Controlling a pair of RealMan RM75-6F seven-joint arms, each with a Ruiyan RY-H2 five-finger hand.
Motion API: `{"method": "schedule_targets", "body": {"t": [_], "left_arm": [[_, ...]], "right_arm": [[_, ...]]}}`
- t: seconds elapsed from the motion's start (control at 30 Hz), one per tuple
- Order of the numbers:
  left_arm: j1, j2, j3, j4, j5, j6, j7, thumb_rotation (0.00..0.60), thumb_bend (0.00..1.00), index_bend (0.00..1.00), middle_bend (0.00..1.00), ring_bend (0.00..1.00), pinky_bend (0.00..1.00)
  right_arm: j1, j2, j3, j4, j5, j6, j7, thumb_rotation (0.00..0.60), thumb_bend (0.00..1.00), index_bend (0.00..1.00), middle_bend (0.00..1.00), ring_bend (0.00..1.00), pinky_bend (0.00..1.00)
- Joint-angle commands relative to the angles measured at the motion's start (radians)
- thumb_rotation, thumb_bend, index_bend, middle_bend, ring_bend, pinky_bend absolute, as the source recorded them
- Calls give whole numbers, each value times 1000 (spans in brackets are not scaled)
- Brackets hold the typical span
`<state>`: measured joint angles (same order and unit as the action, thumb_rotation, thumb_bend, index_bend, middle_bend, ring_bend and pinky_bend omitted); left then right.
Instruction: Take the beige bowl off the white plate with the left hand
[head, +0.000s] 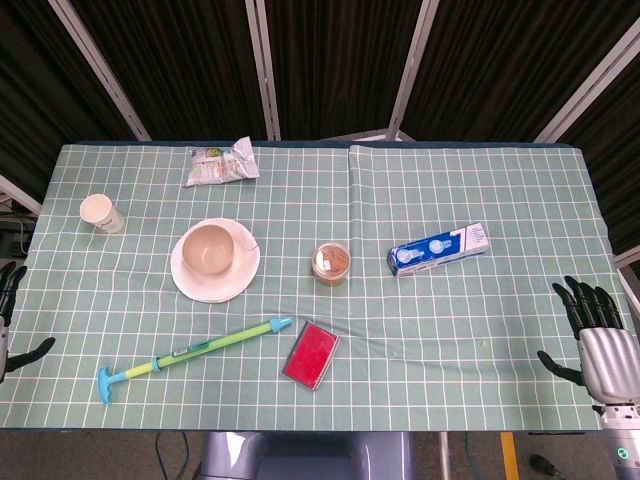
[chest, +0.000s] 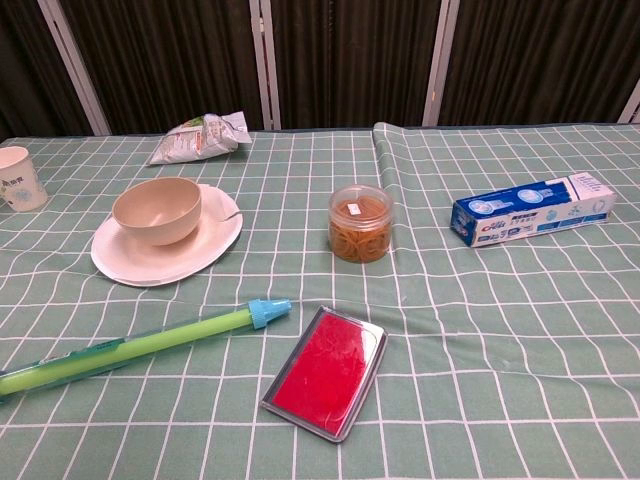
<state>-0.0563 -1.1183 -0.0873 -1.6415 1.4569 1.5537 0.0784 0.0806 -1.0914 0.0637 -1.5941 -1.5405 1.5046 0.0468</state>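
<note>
Beige round bowl (head: 211, 250) sits upright on the white plate (head: 186, 281), left side of the green checked tablecloth (head: 450, 330). Left hand (head: 10, 310) is at the near-left table edge, partly in view, its fingers open and empty. Bowl lies far-right of it. Right hand (head: 595, 335), fingers apart and empty, is way farther off.
</note>
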Motion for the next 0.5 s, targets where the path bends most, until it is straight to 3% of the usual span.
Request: {"method": "schedule_targets", "body": {"t": [0.03,0.5], "left_arm": [[1,1,-2,0,1,4,-3,600,63,0,0,0,0],[-7,-5,-3,4,-13,-16,4,600,64,0,0,0,0]], "right_arm": [[1,0,1,2,3,-4,0,600,90,56,0,0,0],[8,-5,-1,1,4,-15,-8,600,93,56,0,0,0]]}}
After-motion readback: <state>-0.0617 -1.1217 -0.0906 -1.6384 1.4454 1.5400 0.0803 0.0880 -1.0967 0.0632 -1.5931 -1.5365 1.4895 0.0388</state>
